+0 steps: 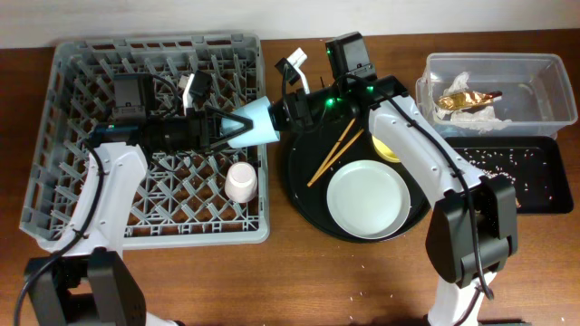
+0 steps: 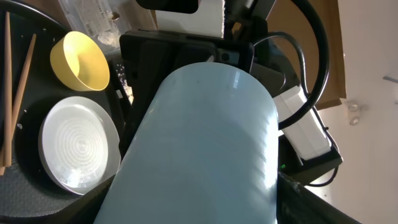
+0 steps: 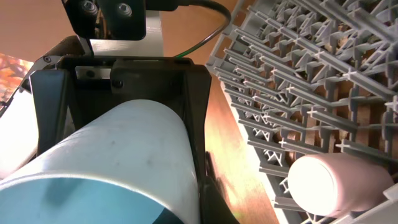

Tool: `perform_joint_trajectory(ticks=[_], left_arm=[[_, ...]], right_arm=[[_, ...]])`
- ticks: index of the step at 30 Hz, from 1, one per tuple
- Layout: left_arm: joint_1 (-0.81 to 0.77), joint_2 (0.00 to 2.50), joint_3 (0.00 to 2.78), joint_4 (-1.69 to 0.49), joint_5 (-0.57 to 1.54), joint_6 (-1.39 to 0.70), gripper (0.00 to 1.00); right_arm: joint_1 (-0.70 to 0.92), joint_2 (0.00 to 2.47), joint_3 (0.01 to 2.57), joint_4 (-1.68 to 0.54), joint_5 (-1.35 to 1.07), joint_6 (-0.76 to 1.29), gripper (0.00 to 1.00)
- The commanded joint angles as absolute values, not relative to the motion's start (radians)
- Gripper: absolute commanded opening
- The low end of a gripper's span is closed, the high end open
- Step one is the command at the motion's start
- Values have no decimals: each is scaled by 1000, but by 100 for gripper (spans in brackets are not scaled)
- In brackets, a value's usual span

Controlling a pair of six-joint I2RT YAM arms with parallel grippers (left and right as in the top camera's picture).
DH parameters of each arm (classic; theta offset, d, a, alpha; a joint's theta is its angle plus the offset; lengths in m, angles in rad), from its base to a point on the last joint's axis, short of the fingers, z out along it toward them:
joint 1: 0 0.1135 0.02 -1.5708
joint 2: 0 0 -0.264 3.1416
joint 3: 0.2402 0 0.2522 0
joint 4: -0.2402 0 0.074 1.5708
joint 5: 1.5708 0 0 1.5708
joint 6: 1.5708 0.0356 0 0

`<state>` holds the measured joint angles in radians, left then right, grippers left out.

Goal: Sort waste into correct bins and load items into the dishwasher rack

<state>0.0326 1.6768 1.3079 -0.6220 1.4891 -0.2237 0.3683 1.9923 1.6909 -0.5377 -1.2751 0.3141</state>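
Note:
The light-blue cup (image 1: 257, 122) is held on its side in the air over the right edge of the dishwasher rack (image 1: 72, 54). My left gripper (image 1: 232, 127) grips its base end, with fingers on both sides (image 2: 199, 208). My right gripper (image 1: 285, 110) is at its open rim, one finger against the outer wall (image 3: 214, 186). The pink cup (image 1: 241, 181) stands upside down in the rack and shows in the right wrist view (image 3: 336, 180). The plate (image 1: 367, 199), chopsticks (image 1: 333, 152) and yellow bowl (image 1: 388, 148) lie on the round black tray (image 1: 304, 204).
The clear tub (image 1: 544, 63) at the back right holds the napkin and gold-brown wrapper (image 1: 467, 100). The shallow black tray (image 1: 535, 181) in front of it holds scattered rice grains. The right arm reaches over the round tray and partly hides the bowl.

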Motion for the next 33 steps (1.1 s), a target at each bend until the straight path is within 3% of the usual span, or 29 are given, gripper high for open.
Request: perform_joint_trajectory(ticks=[1, 2, 3, 4, 7, 9, 13, 17, 19, 22, 26, 33], left_arm=[[32, 1678, 1309, -613, 1526, -207, 63], [32, 1678, 1309, -613, 1523, -207, 56], [32, 1678, 1309, -613, 1523, -207, 46], [32, 1677, 1309, -613, 1523, -208, 43], [32, 1677, 1309, -611, 1523, -207, 41], [45, 1677, 1309, -591, 1522, -208, 40], [60, 1675, 1309, -591, 1362, -263, 35], [12, 1656, 1403, -649, 855, -352, 35], [-72, 1656, 1622, -895, 477, -284, 34], [-189, 1657, 1855, -1111, 78, -229, 34], [-251, 1768, 1856, -1160, -15, -210, 28], [-293, 2028, 1856, -1187, -15, -207, 28]], right_arm=[[384, 1987, 1691, -541, -1236, 292, 4], [384, 1987, 1691, -542, -1234, 292, 8], [384, 1987, 1691, -542, -1233, 292, 26], [384, 1987, 1691, -541, -1210, 292, 30], [351, 1987, 1692, -545, -1106, 292, 51], [274, 1987, 1692, -545, -1173, 291, 59], [102, 1987, 1692, -561, -1311, 268, 65], [51, 1987, 1692, -805, -1070, 104, 70], [53, 1987, 1692, -880, -1052, 32, 72], [54, 1987, 1692, -892, -1034, 33, 72], [60, 1987, 1692, -975, -1034, -40, 72], [60, 1987, 1692, -1041, -952, -57, 73]])
